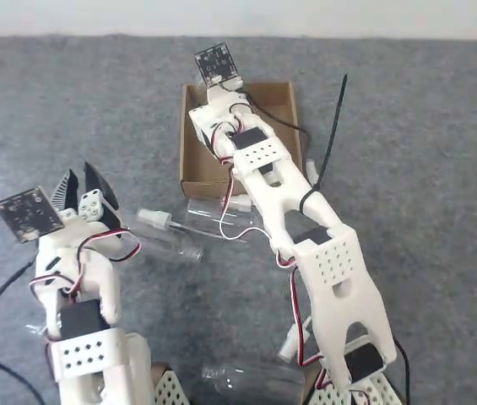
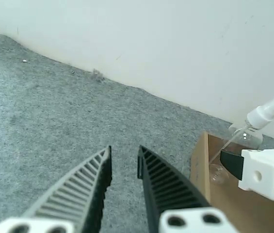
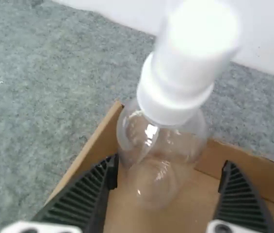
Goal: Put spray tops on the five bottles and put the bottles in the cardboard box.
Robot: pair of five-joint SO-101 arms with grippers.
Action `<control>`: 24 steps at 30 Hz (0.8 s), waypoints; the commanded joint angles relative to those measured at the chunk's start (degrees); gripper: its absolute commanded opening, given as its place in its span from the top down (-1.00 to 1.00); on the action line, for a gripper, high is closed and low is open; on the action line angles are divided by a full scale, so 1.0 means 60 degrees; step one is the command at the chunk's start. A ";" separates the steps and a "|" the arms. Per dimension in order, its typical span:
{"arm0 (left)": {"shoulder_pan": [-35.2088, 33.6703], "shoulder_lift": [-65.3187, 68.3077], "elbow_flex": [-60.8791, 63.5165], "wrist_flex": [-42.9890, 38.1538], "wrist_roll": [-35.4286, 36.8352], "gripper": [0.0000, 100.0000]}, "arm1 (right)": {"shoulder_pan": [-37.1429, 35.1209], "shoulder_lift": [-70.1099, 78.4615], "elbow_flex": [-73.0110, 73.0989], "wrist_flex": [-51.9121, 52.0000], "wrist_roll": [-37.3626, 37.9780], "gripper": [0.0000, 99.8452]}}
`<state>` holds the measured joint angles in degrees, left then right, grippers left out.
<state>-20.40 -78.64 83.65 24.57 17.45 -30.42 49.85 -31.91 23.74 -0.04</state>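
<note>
Grey carpet (image 3: 40,73), bottle (image 3: 162,138) between right gripper's (image 3: 168,166) parted fingers (image 3: 89,194)

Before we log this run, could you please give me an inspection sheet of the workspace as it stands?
Surface: grey carpet, flat.
Job's things: cardboard box; upright bottle with a spray top, standing inside it; two uncapped bottles lying on the carpet near the box, loose spray tops beside them; fourth bottle lying between the arm bases, its neck unclear.
Clutter: nothing seen.
Grippers: left pincer mostly shut, empty, over the carpet; right pincer open, either side of the upright bottle.
Cables: black cable fixed to the right arm, above the carpet; thin wires along both arms.
Surroundings: white wall behind the carpet.
</note>
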 commanded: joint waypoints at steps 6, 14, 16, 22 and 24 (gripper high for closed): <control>-0.0044 -0.0161 -0.0095 -0.0249 0.0044 0.83 | -0.0007 -0.1326 -0.0073 0.1179 -0.0044 0.42; -0.0044 -0.0161 -0.0081 -0.0278 0.0044 0.83 | 0.0022 -0.2308 -0.0073 0.2982 0.0000 0.56; -0.0044 -0.0161 -0.0081 -0.0278 0.0044 0.83 | 0.0022 -0.2542 -0.0073 0.3451 0.0000 0.61; -0.0044 -0.0161 -0.0066 -0.0278 0.0044 0.83 | -0.0051 -0.3216 -0.0073 0.4872 0.0000 0.68; -0.0044 -0.0161 -0.0066 -0.0278 0.0044 0.83 | -0.0051 -0.3421 -0.0073 0.5223 0.0000 0.74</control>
<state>-20.40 -78.64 83.65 24.57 17.45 -30.51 36.57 -31.91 50.90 -0.04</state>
